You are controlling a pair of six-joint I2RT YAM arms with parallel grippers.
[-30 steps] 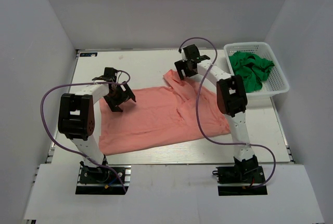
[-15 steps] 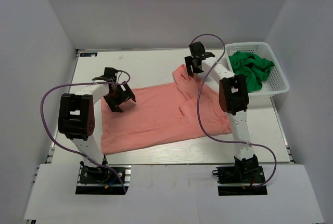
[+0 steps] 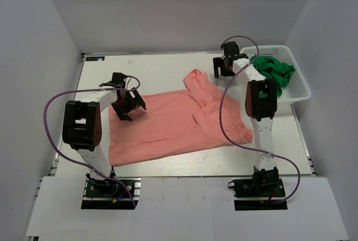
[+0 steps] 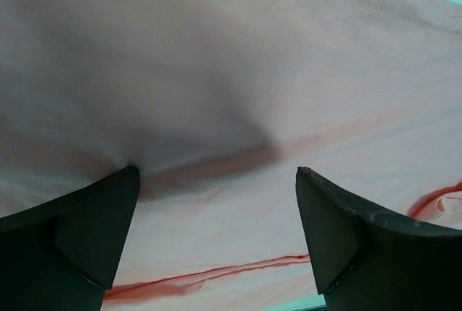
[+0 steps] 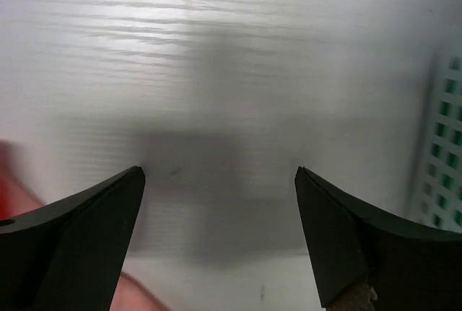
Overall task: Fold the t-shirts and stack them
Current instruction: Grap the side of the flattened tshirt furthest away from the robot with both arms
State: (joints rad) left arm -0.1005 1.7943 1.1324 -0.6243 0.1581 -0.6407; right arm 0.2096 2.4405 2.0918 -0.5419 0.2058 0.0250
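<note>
A salmon-pink t-shirt lies spread on the white table, its right part rumpled and bunched near the collar. It fills the left wrist view. My left gripper is open, low over the shirt's upper left edge, holding nothing. My right gripper is open and empty above bare table between the shirt's top right corner and the basket. A blurred bit of pink shows at the lower left of the right wrist view. A bright green garment lies crumpled in the basket.
A white plastic lattice basket stands at the table's far right; its wall shows at the right edge of the right wrist view. White walls enclose the table on three sides. The table shows bare behind the shirt.
My right gripper has moved right, off the shirt's top right part, toward the basket, and now holds nothing. The shirt's right side has shifted and bunched. My left arm has not moved.
</note>
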